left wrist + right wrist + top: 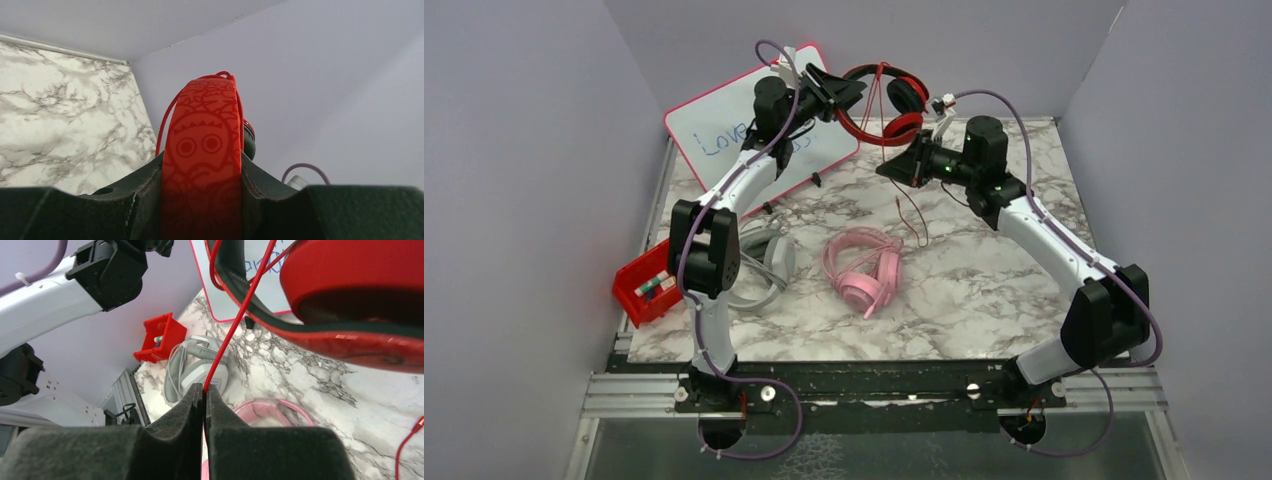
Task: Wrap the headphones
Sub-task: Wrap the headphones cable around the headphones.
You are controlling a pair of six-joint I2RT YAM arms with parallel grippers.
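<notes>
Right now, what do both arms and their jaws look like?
The left arm and right arm have white links and black joint housings. A lilac cable runs along each. A green light glows on the right wrist. The jaws are matte black, chunky and tapered.

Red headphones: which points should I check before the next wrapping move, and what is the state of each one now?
1. Left gripper clamped on the headband of the red headphones: ok.
2. Right gripper pinching the red cable: ok.
3. Cable runs straight from the pinch up to the headphones, no snag: ok.
4. Its trailing end not caught on anything: cannot tell.
5. Pink headphones and grey headphones lie apart from the lifted pair: ok.
</notes>
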